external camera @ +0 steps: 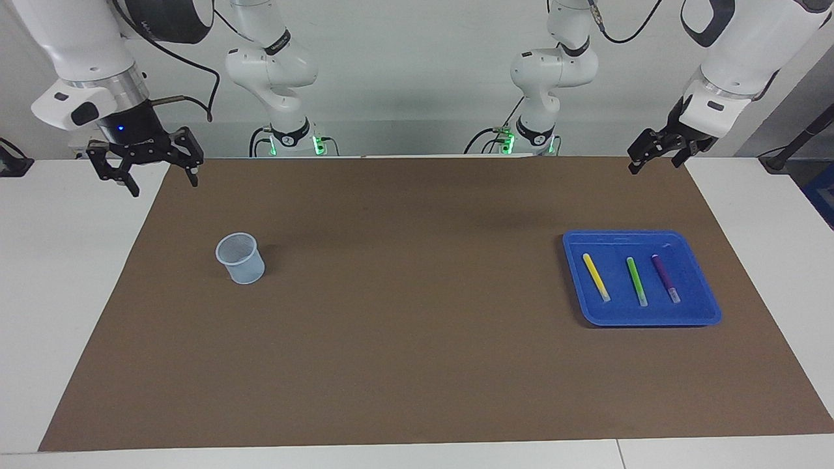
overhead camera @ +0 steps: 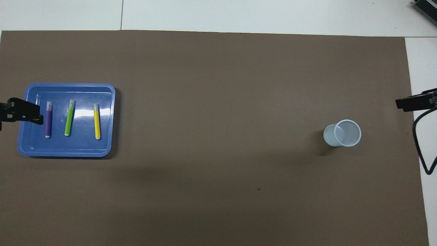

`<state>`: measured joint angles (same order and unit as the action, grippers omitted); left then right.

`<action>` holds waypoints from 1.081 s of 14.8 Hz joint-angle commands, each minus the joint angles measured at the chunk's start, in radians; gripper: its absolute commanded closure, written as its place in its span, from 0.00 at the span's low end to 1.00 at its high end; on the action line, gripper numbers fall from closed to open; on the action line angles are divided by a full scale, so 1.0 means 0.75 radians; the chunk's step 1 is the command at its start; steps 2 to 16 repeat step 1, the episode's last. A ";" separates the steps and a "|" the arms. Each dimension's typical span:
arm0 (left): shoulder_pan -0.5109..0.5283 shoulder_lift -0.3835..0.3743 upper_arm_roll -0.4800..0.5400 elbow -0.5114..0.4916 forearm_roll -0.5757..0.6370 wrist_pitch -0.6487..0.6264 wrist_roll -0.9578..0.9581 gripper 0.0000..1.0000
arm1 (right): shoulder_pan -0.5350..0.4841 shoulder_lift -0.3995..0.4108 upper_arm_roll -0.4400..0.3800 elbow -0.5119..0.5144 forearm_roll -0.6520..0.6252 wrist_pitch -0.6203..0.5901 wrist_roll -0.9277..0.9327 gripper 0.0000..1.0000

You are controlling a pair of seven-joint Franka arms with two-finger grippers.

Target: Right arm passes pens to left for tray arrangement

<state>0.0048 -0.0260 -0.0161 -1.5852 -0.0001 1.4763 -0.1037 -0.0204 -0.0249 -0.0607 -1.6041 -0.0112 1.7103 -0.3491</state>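
Currently, facing: yellow pen (external camera: 596,277), green pen (external camera: 636,281) and purple pen (external camera: 666,278) are lying in the blue tray (external camera: 707,313) at the counter's left-arm end. Right gripper (external camera: 162,180) and left gripper (external camera: 657,163) are hovering with jaws released, empty. Overhead: a translucent cup (overhead camera: 342,134) is standing near the right-arm end.

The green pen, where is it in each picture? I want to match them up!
Facing view: the green pen lies in the blue tray near that picture's right edge, between the yellow pen and the purple pen.
Overhead view: the same pen is near the left edge, again the middle one.
Shared landmark: the blue tray.
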 commanded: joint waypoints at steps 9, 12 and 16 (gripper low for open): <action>-0.025 -0.039 0.019 -0.040 0.008 0.018 0.011 0.00 | -0.012 -0.002 0.007 0.004 0.021 -0.004 0.022 0.00; -0.025 -0.039 0.019 -0.040 0.008 0.018 0.011 0.00 | -0.012 -0.002 0.007 0.004 0.021 -0.004 0.022 0.00; -0.025 -0.039 0.019 -0.040 0.008 0.018 0.011 0.00 | -0.012 -0.002 0.007 0.004 0.021 -0.004 0.022 0.00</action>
